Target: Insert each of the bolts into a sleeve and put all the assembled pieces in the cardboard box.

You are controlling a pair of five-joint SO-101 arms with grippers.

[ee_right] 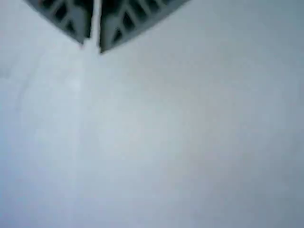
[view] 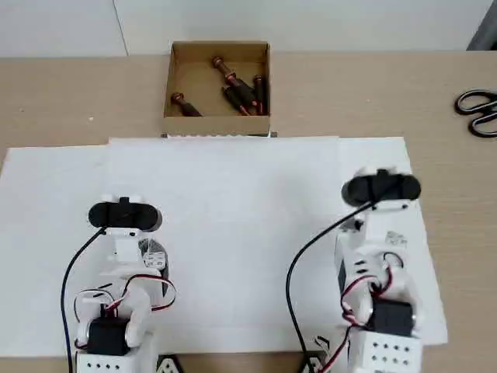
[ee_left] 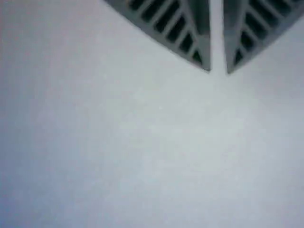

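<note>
**Several bolts (view: 224, 68) sleeved and boxed; time to stand easy**

At left: left gripper (ee_left: 218, 71) low over the white paper (view: 233, 233), jaws pressed together to a hairline slit, pinching nothing. Farther back, left of centre on the table (view: 62, 93), just beyond the paper's far edge: cardboard box (view: 219, 124), holding the bolts seated in dark sleeves (view: 242, 95), some lying crossed and touching; exact count hard to tell. At right: right gripper (ee_right: 91, 46), likewise low over the paper, jaws pressed together, pinching nothing. Far right, well apart from everything else: scissors (view: 477, 113) on bare table.

Looks, on this evidence, like the closing step of the job. To do it well: hold both grippers closed and tucked back on the near side of the paper, well apart from the box; avoid any sweep toward the far edge, for fear of nudging the box or tipping a piece out; check each bolt for a full seat in its sleeve, and the tally in the box against the bolts supplied, before calling it done.
</note>
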